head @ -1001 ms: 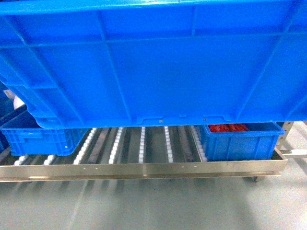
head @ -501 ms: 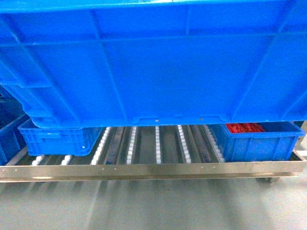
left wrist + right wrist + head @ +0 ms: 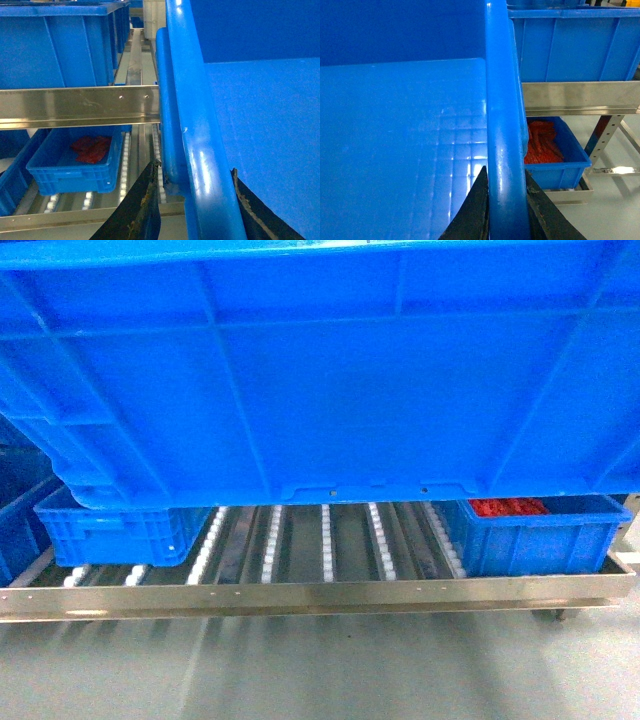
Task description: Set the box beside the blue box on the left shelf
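Note:
The box [image 3: 320, 370], a large bright-blue ribbed crate, fills the upper head view and hangs in front of the left shelf [image 3: 320, 595], above its lowest roller deck. My left gripper [image 3: 197, 200] is shut on the box's left rim [image 3: 195, 125]. My right gripper [image 3: 506, 200] is shut on the right rim [image 3: 502, 125]. A smaller blue box [image 3: 120, 530] sits on the rollers at the left and holds red items [image 3: 92, 147]. Another blue box with red contents [image 3: 540, 540] sits at the right. Bare roller tracks [image 3: 325, 540] lie between them. Neither gripper shows in the head view.
A steel beam [image 3: 75, 105] carries an upper level with big blue crates [image 3: 60, 45], also seen on the right [image 3: 570, 45]. The shelf's leg and brace [image 3: 607, 145] stand at the right over the grey floor [image 3: 320, 670].
In the head view the shelf and both small boxes have shifted to the right, then settled. The box stays held in the same place in the view.

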Tool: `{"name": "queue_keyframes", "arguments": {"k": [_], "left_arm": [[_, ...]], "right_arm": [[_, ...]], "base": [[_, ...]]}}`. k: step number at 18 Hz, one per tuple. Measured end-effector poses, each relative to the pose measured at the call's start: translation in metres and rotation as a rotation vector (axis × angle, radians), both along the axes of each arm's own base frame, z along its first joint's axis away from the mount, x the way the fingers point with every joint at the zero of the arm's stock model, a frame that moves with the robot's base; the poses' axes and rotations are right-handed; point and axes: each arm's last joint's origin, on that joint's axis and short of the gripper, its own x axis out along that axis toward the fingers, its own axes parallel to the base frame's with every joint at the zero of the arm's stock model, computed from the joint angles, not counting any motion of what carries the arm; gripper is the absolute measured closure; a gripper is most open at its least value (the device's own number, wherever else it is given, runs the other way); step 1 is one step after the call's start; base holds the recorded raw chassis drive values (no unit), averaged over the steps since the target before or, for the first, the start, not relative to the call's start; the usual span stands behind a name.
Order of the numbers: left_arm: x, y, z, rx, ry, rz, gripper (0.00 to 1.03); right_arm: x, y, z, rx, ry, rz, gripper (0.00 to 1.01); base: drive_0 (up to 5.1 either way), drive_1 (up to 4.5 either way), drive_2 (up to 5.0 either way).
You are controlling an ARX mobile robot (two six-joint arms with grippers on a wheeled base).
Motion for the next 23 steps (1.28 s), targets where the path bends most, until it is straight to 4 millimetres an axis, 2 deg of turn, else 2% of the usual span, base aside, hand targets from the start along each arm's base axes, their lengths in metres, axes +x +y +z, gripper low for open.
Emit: {"name": "queue_keyframes", "arguments": {"k": [23], "left_arm": [[0.0000,0.0000,0.0001,-0.001,-0.001,0.000,0.71]], "right_arm": [[-0.0001,0.0000,0.0002,0.000,-0.001,-0.001,0.92]], "base": [[0.0,0.00,0.0]]}}
